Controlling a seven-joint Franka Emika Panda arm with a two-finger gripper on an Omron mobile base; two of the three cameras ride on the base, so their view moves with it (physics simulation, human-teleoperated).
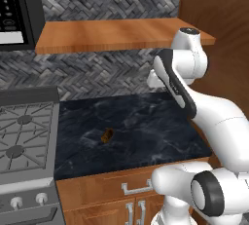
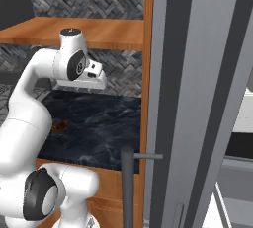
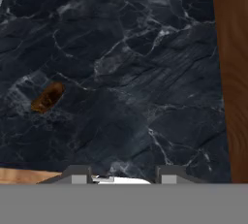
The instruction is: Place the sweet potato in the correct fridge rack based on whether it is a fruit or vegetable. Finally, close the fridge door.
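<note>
Hand view: sweet potato [image 3: 47,96] at 9 o'clock on counter [image 3: 145,72], gripper [image 3: 124,175] jaws apart, empty. Risk: open tips knocking potato away.

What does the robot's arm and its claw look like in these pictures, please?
The glossy white arm is built of rounded, bulbous segments with dark grey bands and round caps at the joints. No cables show. In the hand view the claw has two small blocky grey finger tips.
</note>
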